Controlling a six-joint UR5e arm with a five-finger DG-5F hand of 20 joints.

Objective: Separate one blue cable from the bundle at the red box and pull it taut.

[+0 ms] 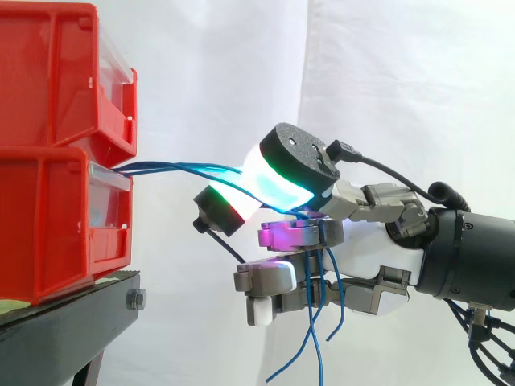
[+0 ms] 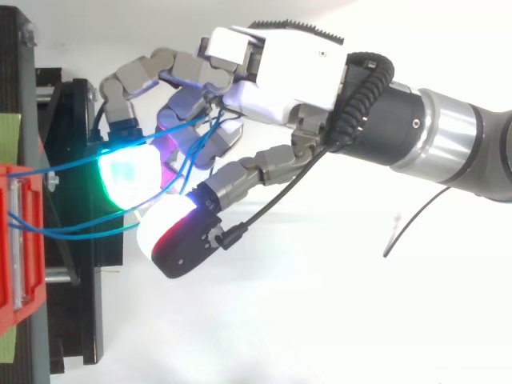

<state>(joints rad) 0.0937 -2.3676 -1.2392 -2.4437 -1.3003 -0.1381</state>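
white curtain [image 1: 386, 80] is seen as backdrop.

side view: two red bins [image 1: 56, 80] are stacked on a black stand [image 1: 72, 322]. blue cables [image 1: 185, 168] are seen leaving the front of the lower red bin [image 1: 56, 225] near its top edge. they are run roughly level away from that bin to the hand [image 1: 398, 257], which is placed out from the bin front at about the height of that edge. the hand's fingers are curled round the cables, with glowing pads [image 1: 278, 181] closed over them. several strands seem to be caught, and whether one is singled out cannot be told. loose ends [image 1: 318, 338] are hung below the hand. the span to the bin is slightly bowed, not straight.

top view: the lower red bin [image 2: 20, 240] is found with the cables [image 2: 72, 162] fanned out from it toward the pads [image 2: 124, 176], one strand kept apart from the others. the hand [image 2: 296, 72] is set beyond them, farther from the bin. the cables' long axis points straight out from the bin front, so tautness is judged to call for a pull along that line, away from the bin.
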